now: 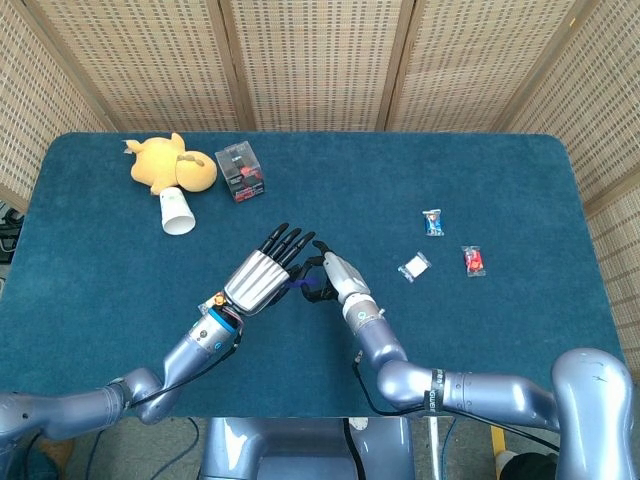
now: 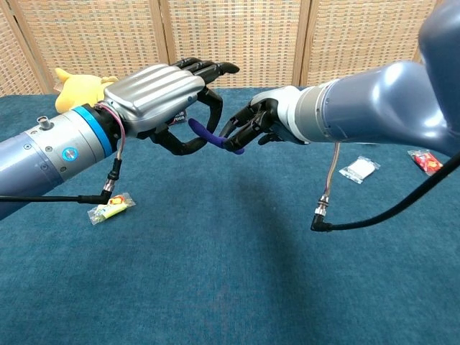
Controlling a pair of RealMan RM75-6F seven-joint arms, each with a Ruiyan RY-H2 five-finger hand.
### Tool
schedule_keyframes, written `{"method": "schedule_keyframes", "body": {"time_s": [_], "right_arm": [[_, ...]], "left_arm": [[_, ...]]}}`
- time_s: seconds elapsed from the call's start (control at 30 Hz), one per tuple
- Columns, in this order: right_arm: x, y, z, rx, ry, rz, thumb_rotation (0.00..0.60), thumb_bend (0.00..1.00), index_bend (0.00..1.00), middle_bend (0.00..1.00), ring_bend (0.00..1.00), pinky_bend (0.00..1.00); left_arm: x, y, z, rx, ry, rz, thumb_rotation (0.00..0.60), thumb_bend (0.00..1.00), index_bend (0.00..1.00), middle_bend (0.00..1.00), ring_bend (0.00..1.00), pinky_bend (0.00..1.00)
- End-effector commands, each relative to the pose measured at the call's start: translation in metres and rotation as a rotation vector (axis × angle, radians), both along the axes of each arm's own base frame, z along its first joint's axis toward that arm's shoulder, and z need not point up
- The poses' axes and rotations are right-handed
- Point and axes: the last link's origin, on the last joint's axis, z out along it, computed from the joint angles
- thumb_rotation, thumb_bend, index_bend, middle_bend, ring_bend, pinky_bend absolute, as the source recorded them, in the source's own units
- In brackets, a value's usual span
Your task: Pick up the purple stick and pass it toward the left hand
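The purple stick hangs in the air above the blue table, tilted, its lower end pinched in my right hand. Its upper end reaches into the space between the curled thumb and first finger of my left hand, which is palm down with its other fingers stretched out. I cannot tell if the left hand touches the stick. In the head view only a short piece of the stick shows between the left hand and the right hand.
A yellow plush toy, a tipped white cup and a black and red cube lie at the far left. Three small wrapped sweets lie on the right. A yellow packet sits under my left forearm.
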Motion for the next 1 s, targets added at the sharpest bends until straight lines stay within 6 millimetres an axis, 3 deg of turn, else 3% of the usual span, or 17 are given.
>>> {"method": "schedule_keyframes", "body": {"time_s": [0.03, 1.0], "right_arm": [[-0.0003, 0.0000, 0.0004, -0.001, 0.000, 0.000, 0.600, 0.64, 0.67, 0.10, 0.00, 0.00], [-0.0039, -0.0014, 0.0020, -0.001, -0.002, -0.007, 0.600, 0.64, 0.67, 0.10, 0.00, 0.00]], "left_arm": [[0.0007, -0.0007, -0.0002, -0.004, -0.003, -0.001, 0.600, 0.42, 0.57, 0.00, 0.00, 0.00], [0.0044, -0.0030, 0.0050, -0.037, -0.046, 0.010, 0.600, 0.36, 0.51, 0.00, 0.00, 0.00]]}}
